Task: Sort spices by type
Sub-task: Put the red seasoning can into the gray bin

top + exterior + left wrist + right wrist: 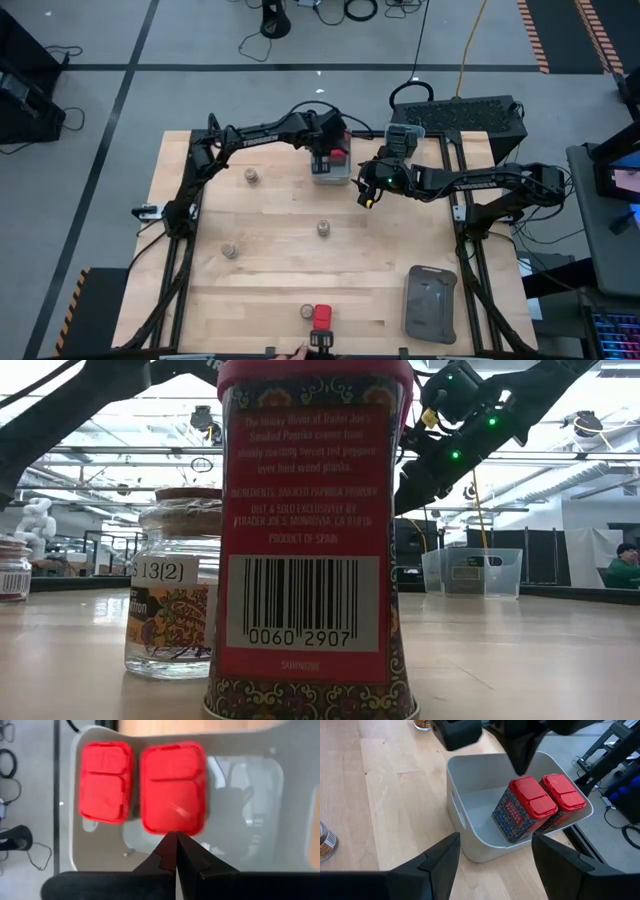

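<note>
Left wrist view, red-capped tin beyond closed jaws

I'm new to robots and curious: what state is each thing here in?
left tool, shut, over the grey bin
right tool, open, beside that bin
two red-capped tins, lids closed, inside the bin
third red-capped tin, upright on the table
round jars, capped, upright on the table
</note>
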Robot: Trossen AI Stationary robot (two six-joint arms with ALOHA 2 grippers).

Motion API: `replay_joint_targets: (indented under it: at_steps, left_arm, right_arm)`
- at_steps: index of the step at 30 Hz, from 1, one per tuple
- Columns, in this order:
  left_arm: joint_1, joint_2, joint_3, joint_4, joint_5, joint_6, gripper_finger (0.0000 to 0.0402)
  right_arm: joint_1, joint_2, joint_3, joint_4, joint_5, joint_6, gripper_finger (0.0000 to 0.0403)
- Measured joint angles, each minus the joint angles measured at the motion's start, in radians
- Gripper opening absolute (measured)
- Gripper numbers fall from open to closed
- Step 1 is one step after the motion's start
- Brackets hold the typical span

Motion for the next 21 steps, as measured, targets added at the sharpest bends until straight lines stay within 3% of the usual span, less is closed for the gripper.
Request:
replay_joint_targets:
  at_steps: [8, 21]
  left_arm:
    - [0.001, 0.007, 0.0, -0.037, 0.046, 0.008, 0.0004]
    - [0.001, 0.016, 0.0, 0.008, 0.036, 0.009, 0.0004]
  right_arm:
    - [0.0, 0.0, 0.0, 0.0, 0.0, -0.003, 0.0231]
    - [0.0, 0.0, 0.0, 0.0, 0.0, 0.0, 0.0231]
